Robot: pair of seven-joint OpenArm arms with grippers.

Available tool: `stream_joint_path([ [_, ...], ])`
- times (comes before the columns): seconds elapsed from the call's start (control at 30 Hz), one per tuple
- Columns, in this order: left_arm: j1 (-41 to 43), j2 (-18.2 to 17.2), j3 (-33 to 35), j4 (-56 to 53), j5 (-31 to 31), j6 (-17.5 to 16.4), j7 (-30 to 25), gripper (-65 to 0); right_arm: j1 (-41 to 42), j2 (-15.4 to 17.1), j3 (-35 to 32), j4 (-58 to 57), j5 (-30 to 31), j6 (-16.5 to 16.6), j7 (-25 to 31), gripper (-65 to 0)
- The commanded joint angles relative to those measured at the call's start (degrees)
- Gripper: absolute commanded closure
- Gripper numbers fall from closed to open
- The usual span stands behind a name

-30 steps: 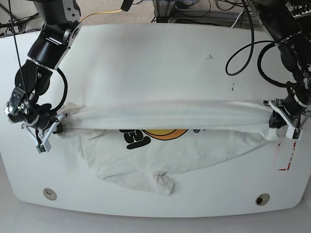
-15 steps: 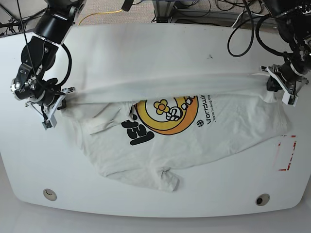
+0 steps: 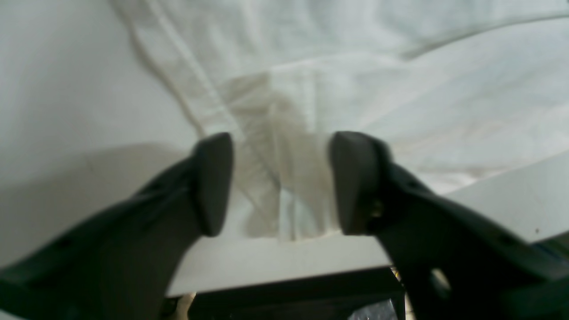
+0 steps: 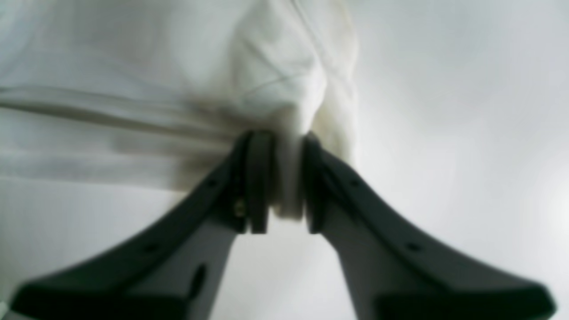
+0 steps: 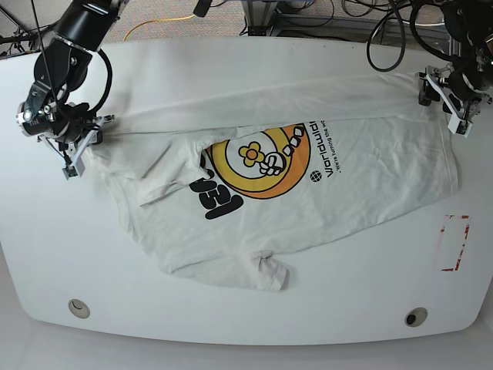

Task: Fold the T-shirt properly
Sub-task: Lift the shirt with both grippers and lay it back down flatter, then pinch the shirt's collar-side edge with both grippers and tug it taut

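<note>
A white T-shirt (image 5: 308, 200) was spread graphic side up across the middle of a white table (image 5: 231, 69), its upper hem drawn toward the far edge, presumably to flatten it before folding. Near the far right corner, the left gripper (image 3: 278, 182) was seen with jaws well apart, a bunched corner of cloth lying loose between them, apparently let go. At the left edge, the right gripper (image 4: 284, 186) was nearly closed, a fold of cloth pinched between its fingers.
</note>
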Motion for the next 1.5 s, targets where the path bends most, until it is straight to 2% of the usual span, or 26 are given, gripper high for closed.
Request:
stream_joint_path([
  [0.0, 0.4, -2.5, -0.4, 0.8, -0.6, 0.0, -0.7, -37.4, 0.3, 1.4, 2.3, 1.1, -0.1, -0.1, 0.4, -28.7],
  [0.07, 0.6, -3.2, -0.4, 0.8, -0.6, 0.0, -0.6, -37.5, -0.4, 1.4, 5.1, 1.2, -0.1, -0.1, -0.3, -43.4],
  [0.1, 0.6, -3.6, -0.4, 0.8, -0.7, 0.0, -0.5, -37.5, -0.3, 1.4, 6.1, 1.2, 0.1, -0.1, -0.9, -48.0],
  [0.17, 0.7, -4.2, -0.4, 1.3, -0.8, 0.0, -0.5, -37.5, -0.4, 1.4, 8.9, 2.3, 2.7, -0.1, -2.2, -54.2],
  [0.2, 0.8, -4.4, -0.5, 1.5, -0.8, 0.0, -0.4, -37.5, -0.7, 1.4, 10.2, 3.4, 4.4, -0.1, -2.8, -55.0],
  [0.37, 0.1, -3.9, -3.0, 4.3, -0.8, 0.0, 4.1, -37.4, -1.4, 1.4, 13.7, 7.7, 12.2, -0.1, -4.5, -53.3],
  [0.47, -2.6, -0.7, -1.0, 6.7, -0.5, 0.0, 5.2, -37.4, -1.3, 1.4, 14.0, 9.3, 14.7, -0.1, -4.5, -53.1],
  [0.63, -3.2, 2.6, 4.4, 6.6, 3.1, 0.0, 4.5, -37.2, 1.1, 0.9, 12.1, 9.2, 14.9, -0.1, -4.3, -53.1],
  [0.8, -1.7, 6.8, 7.6, 6.5, 9.6, 0.0, 1.7, -37.2, 5.0, -1.0, 8.1, 6.4, 11.1, -0.1, -3.2, -53.1],
  [0.97, 1.6, 7.8, 7.4, 6.4, 11.8, 0.0, -0.2, -37.2, 6.5, -3.8, 4.6, 4.7, 8.9, -0.1, -1.8, -52.5],
  [1.07, 2.5, 7.7, 7.0, 5.5, 11.8, 0.0, -0.5, -37.2, 7.2, -4.4, 1.9, 1.3, 6.9, -0.1, 0.4, -44.9],
  [1.17, 2.4, 7.6, 5.0, 2.7, 11.9, 0.0, -0.7, -37.2, 7.2, -4.6, 1.8, -3.4, 5.6, -0.1, 2.6, -34.4],
  [1.23, 2.3, 7.5, 4.8, 0.2, 12.1, 0.0, -1.3, -37.2, 7.0, -4.1, 1.8, -6.0, 5.4, -0.1, 3.5, -30.8],
  [1.47, -0.3, 5.8, 4.7, -2.8, 16.9, 0.0, -1.4, -37.2, 2.9, -1.6, 2.5, -9.1, 4.3, -0.1, 7.9, -29.8],
])
